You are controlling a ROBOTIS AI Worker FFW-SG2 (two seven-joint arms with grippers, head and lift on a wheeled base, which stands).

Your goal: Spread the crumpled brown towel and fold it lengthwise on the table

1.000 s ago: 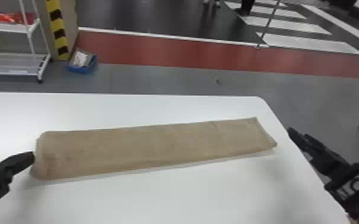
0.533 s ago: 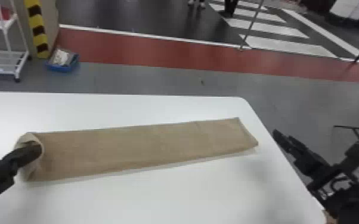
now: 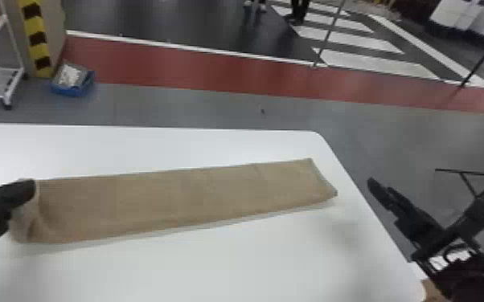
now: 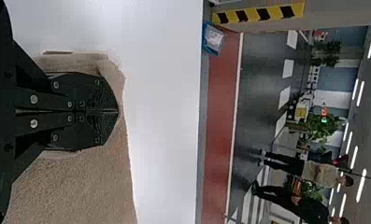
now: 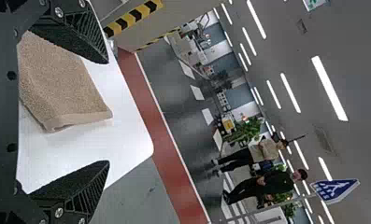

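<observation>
Left claw (image 4: pixel 118 111): together, clamped on the left end of the towel (image 3: pixel 181 196), a long strip on the desk (image 3: pixel 229 265). Right claw (image 5: pixel 108 112): apart, beside the desk. Handling: presumably light, limp; grip end corners through all layers.

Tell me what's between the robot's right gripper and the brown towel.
From the towel to the right gripper, the head view shows white tabletop, then grey floor past its edge.

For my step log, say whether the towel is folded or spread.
Folded lengthwise: the towel lies as a long, narrow strip on the table, its end at the left hand bunched.
</observation>
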